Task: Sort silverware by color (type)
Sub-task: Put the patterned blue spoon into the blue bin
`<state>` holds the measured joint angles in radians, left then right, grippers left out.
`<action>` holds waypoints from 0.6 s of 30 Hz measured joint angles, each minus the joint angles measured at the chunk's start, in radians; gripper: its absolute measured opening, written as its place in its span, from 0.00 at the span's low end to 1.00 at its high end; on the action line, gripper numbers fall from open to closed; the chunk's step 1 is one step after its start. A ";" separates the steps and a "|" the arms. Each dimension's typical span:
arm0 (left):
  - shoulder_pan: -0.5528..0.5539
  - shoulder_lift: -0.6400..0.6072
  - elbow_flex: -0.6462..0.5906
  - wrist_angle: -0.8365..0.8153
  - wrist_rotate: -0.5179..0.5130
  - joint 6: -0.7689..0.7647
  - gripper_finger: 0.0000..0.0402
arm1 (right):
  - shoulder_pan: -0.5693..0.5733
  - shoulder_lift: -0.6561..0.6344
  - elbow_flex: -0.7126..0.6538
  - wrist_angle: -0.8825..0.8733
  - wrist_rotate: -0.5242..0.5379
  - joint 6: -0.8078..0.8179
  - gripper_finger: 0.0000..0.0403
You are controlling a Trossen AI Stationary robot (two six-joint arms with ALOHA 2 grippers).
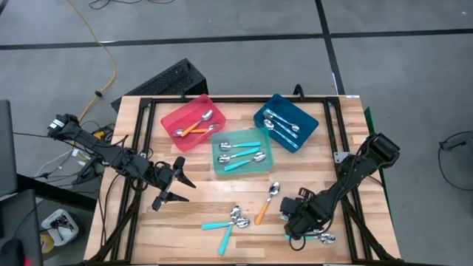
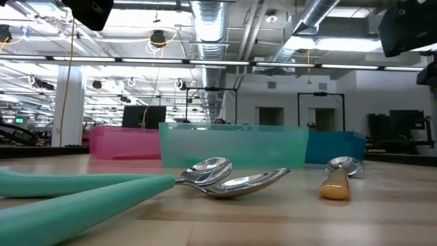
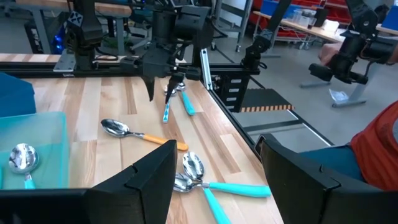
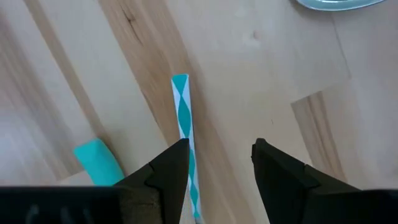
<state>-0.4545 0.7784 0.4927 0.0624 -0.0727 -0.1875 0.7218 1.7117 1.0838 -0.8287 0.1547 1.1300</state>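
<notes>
One striped spoon handle (image 4: 185, 118) lies beside right tool (image 4: 219, 163).

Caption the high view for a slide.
Right gripper descends on loose spoons; open left gripper waits beside three partly filled trays.

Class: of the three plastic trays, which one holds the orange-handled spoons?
The red tray, at the table's far left; the teal tray and blue tray hold none.
</notes>
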 joint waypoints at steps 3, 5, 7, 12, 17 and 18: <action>0.000 0.000 0.000 -0.001 0.000 0.000 0.54 | 0.009 0.034 -0.001 0.016 -0.006 -0.004 0.49; 0.000 0.000 0.000 -0.002 0.000 0.000 0.54 | 0.019 0.045 0.000 0.038 -0.019 -0.013 0.49; 0.000 0.000 0.000 -0.003 0.000 0.000 0.54 | 0.027 0.048 0.002 0.046 -0.023 -0.013 0.49; 0.000 0.000 0.000 -0.004 0.000 0.000 0.54 | 0.050 0.058 0.002 0.043 -0.026 -0.005 0.49; 0.000 0.000 0.000 -0.004 0.000 0.000 0.54 | 0.072 0.088 -0.001 0.045 -0.027 -0.005 0.49; 0.000 0.000 0.000 -0.004 0.000 0.000 0.54 | 0.075 0.098 -0.003 0.047 -0.033 -0.005 0.49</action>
<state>-0.4545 0.7780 0.4927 0.0586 -0.0723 -0.1875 0.7969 1.8096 1.0806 -0.7819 0.1218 1.1252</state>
